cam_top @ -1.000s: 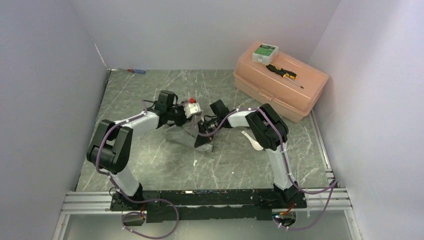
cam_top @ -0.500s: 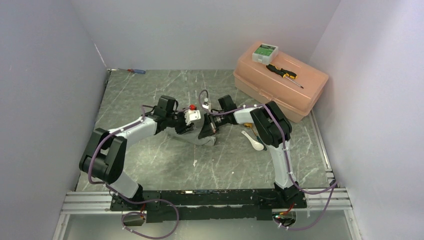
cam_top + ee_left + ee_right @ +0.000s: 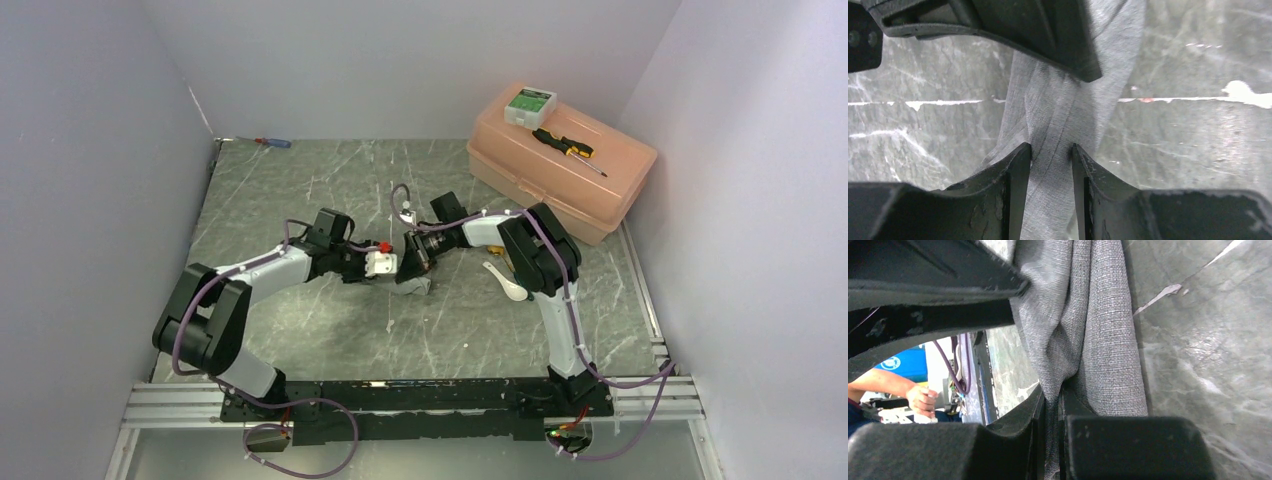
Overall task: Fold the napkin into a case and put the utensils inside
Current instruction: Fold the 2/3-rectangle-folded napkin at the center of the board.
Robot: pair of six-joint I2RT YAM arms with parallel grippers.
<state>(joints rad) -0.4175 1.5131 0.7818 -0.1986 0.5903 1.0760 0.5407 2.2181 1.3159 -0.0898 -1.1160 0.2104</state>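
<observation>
At mid-table my left fingers [image 3: 1024, 156] are part open over the grey napkin [image 3: 1058, 115], and my right fingers [image 3: 1040, 407] pinch it. Both arms have drawn together, bunching the cloth narrow, with no case formed yet. The white spoon [image 3: 508, 283] lies on the table [image 3: 300, 190] to the right.

Pink box [image 3: 605, 190] far R, blk/yel screwdriver [image 3: 567, 148] on it, red/blue screwdriver [image 3: 272, 142] far-L corner
</observation>
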